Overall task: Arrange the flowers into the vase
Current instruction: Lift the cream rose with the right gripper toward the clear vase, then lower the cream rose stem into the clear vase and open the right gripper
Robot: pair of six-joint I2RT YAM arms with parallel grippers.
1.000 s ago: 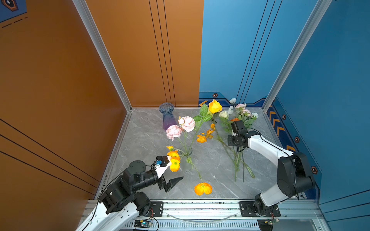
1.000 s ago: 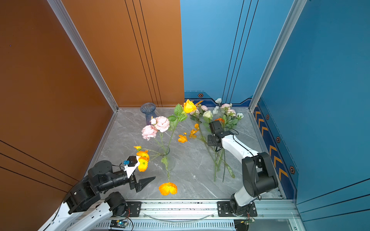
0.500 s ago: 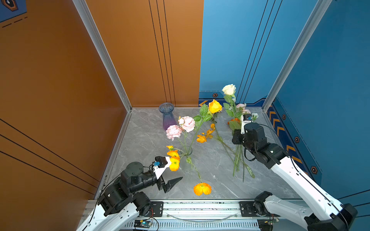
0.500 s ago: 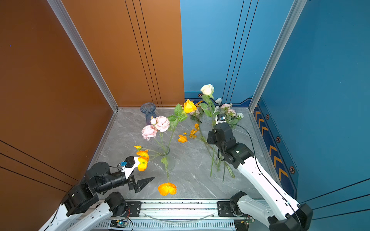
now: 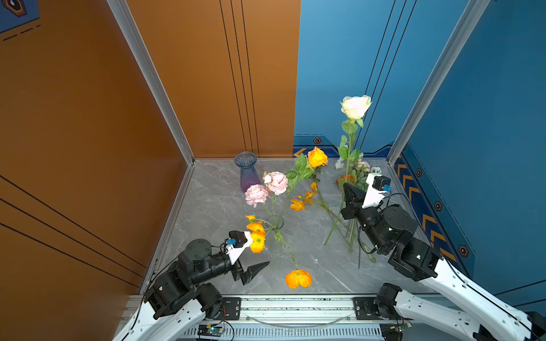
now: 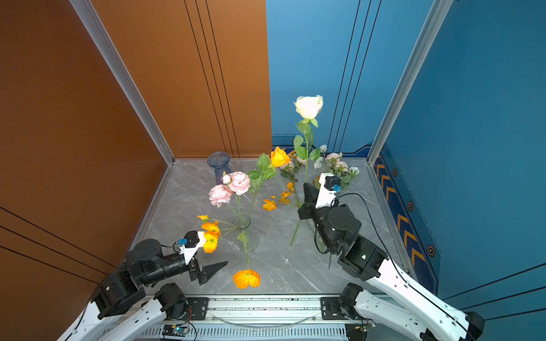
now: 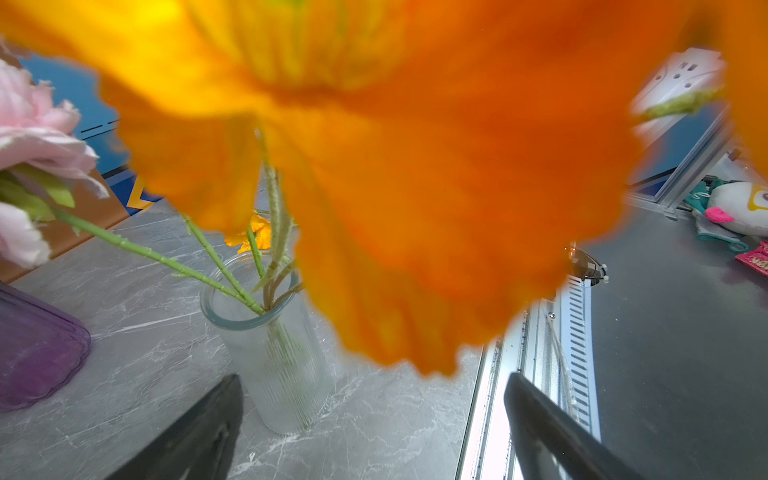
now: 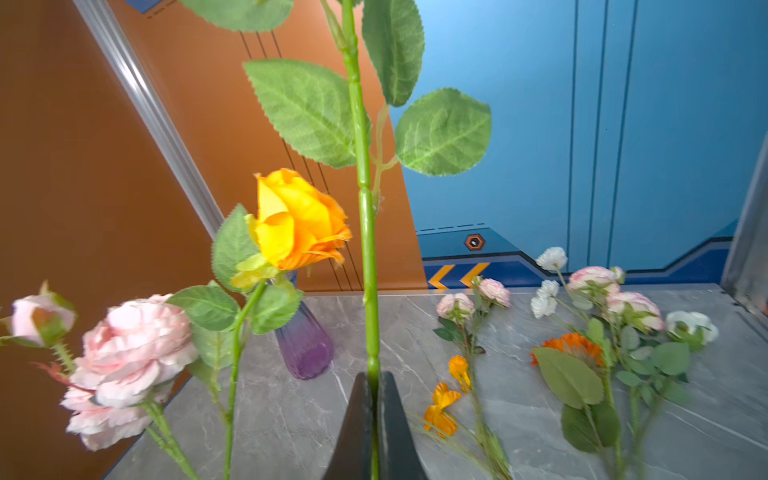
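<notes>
One jointed green stem (image 8: 368,249) stands pinched between tapered black jaws.

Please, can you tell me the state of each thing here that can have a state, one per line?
cream rose: upright, held by its stem.
right gripper: shut on the cream rose.
left gripper: open, holding nothing.
clear vase: upright, several stems inside.
purple vase: upright, empty.
loose flowers: lying flat on the table.

Bright, even light; orange bloom (image 7: 374,166) blurred, filling left wrist view.
</notes>
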